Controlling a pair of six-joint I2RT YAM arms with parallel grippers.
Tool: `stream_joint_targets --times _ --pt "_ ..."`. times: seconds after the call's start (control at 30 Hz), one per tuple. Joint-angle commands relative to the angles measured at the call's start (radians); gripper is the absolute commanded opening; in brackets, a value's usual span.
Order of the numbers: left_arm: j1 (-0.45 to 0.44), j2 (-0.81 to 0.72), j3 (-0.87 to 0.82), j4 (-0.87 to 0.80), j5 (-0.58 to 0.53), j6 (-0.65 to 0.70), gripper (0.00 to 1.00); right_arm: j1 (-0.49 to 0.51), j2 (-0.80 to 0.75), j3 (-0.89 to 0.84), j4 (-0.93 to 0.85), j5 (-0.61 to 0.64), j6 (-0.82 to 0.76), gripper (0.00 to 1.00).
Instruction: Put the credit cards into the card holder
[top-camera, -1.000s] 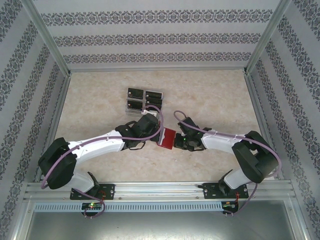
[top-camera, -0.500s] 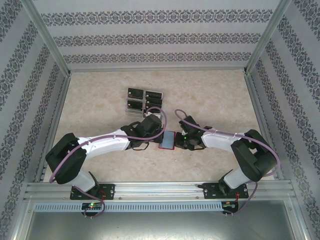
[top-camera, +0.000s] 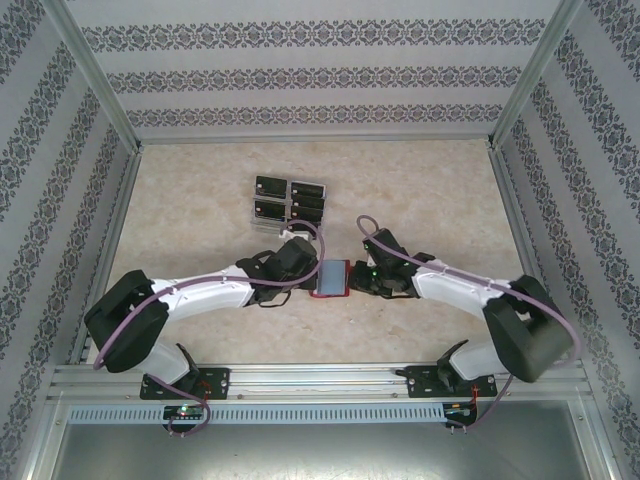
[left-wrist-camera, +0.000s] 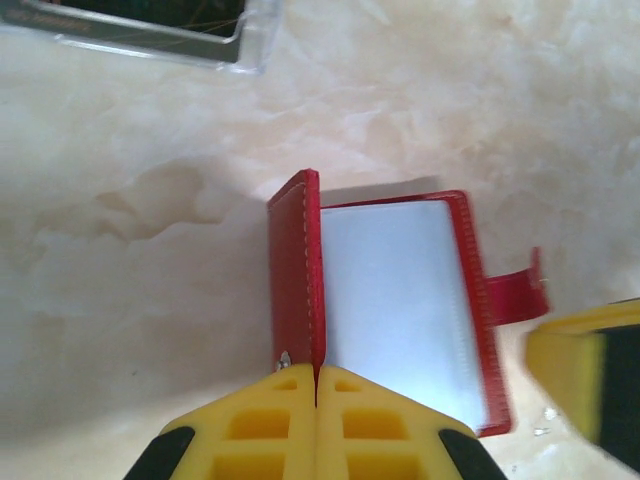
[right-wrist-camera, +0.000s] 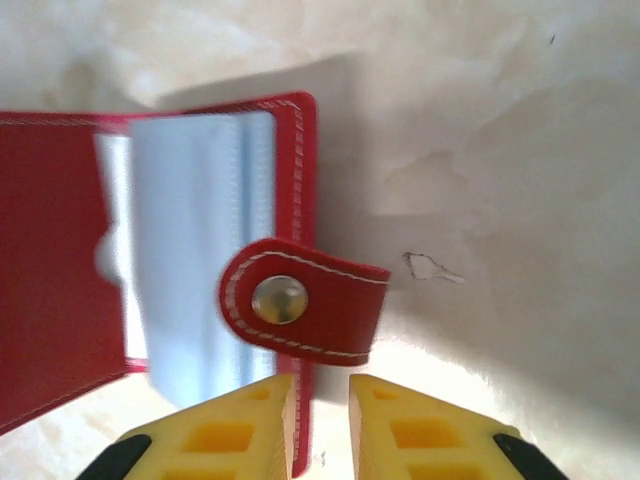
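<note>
At centre the red card holder (top-camera: 331, 279) gapes; left hand (left-wrist-camera: 316, 380) pinches its cover, right hand (right-wrist-camera: 322, 388) barely parted.

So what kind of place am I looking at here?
Probably a small robot test booth: a left arm and right arm bolted to a metal rail, aluminium framing around patterned wall panels, and a marble-look tabletop with a red card holder.

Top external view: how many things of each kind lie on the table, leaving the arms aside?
Clear plastic tray: 1
Black credit cards: 5 or 6 faces showing, all in the tray; whether more are stacked under them cannot be told
Red card holder: 1, lying open
Total: 7 or 8 things showing
</note>
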Motion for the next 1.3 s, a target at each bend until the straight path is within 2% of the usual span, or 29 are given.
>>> stream_joint_targets --times 0.0,0.17,0.33,0.57,0.77,1.03,1.27 --pt "0.003 -0.037 -0.052 0.028 -0.046 -0.056 0.0 0.015 -0.059 0.053 -0.085 0.044 -0.028 0.25" --pt "0.003 -0.082 -0.109 0.06 -0.06 -0.089 0.0 0.042 -0.013 0.133 -0.086 0.032 -0.038 0.38" --pt "0.002 -0.103 -0.132 0.069 -0.059 -0.092 0.0 0.075 0.117 0.198 -0.061 0.02 -0.043 0.42" --pt "0.003 -0.119 -0.157 0.087 -0.064 -0.098 0.0 0.097 0.225 0.188 0.002 0.008 -0.018 0.5" --pt "0.003 -0.113 -0.181 0.108 -0.064 -0.103 0.0 0.104 0.282 0.193 0.024 -0.006 -0.013 0.5" --pt "0.003 -0.109 -0.193 0.125 -0.064 -0.109 0.0 0.107 0.219 0.209 -0.027 0.023 -0.029 0.5" --pt "0.003 -0.102 -0.203 0.142 -0.065 -0.112 0.0 0.106 0.268 0.241 -0.045 0.014 -0.05 0.51"
